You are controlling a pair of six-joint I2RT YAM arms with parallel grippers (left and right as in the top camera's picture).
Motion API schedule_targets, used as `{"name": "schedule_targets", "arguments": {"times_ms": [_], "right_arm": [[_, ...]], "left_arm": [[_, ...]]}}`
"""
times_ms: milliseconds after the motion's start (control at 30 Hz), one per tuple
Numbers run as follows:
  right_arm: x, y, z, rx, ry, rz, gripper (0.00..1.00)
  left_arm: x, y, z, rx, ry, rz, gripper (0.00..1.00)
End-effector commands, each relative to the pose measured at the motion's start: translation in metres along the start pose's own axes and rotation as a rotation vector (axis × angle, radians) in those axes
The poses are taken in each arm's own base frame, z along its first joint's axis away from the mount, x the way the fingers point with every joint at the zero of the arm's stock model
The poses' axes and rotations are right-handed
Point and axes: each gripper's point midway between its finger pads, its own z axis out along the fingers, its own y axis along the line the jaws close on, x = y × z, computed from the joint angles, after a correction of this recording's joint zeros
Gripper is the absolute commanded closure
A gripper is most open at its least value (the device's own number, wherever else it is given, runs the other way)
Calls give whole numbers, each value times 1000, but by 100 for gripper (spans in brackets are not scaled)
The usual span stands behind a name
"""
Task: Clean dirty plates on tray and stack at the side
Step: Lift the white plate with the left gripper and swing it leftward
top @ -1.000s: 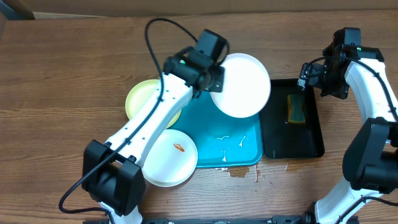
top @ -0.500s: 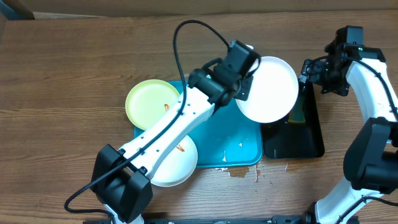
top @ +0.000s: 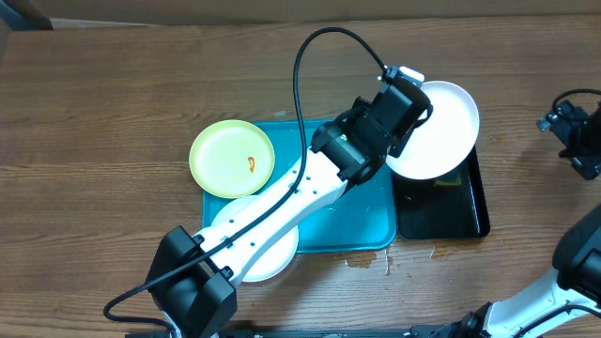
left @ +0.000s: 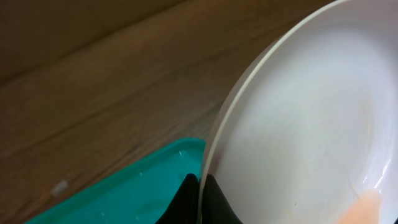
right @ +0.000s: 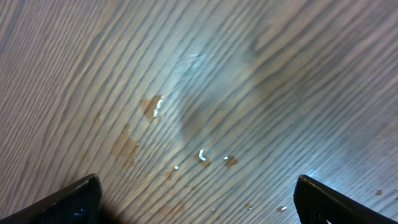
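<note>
My left gripper [top: 410, 111] is shut on the rim of a white plate [top: 439, 127] and holds it above the black tray [top: 470, 211]. In the left wrist view my fingers [left: 200, 198] pinch the plate's edge [left: 298, 124]. A pale yellow-green plate [top: 231, 158] with an orange-brown smear lies at the turquoise tray's [top: 362, 221] back left corner. Another white plate [top: 272, 258] lies at its front left, mostly hidden under my left arm. My right gripper [top: 575, 130] is open and empty at the far right, over bare wood [right: 199, 112].
A yellow-green sponge [top: 449, 176] on the black tray peeks out from under the held plate. Small wet spots and crumbs lie on the wood in front of the turquoise tray [top: 362, 260] and under my right gripper [right: 202, 155].
My left gripper has carried the white plate rightward from over the turquoise tray to over the black tray. My right arm has swung away to the right edge.
</note>
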Motion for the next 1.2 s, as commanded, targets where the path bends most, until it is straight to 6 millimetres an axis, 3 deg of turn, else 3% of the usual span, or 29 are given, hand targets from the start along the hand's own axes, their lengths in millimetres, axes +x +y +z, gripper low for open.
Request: {"name": "schedule_targets", "arguments": {"times_ms": [0, 300, 567, 700, 933, 1033, 1167], "right_arm": [[-13, -3, -16, -15, -51, 32, 0], [-15, -5, -16, -13, -52, 38, 0], [-15, -5, -16, -13, -52, 38, 0], [-15, -5, -16, -13, -52, 38, 0], [-15, -5, -16, -13, -52, 38, 0], [-15, -5, -16, -13, -52, 38, 0], [-15, -5, -16, -13, -52, 38, 0]], "left_arm": [[-28, 6, -21, -101, -105, 104, 96], [-54, -33, -59, -278, -251, 428, 96], [-72, -58, -88, -367, -345, 561, 96], [-86, -62, -103, -418, -402, 574, 96], [-97, -61, -111, -445, -442, 563, 96], [-96, -59, -109, -437, -442, 529, 96], [-86, -44, -96, -403, -419, 350, 96]]}}
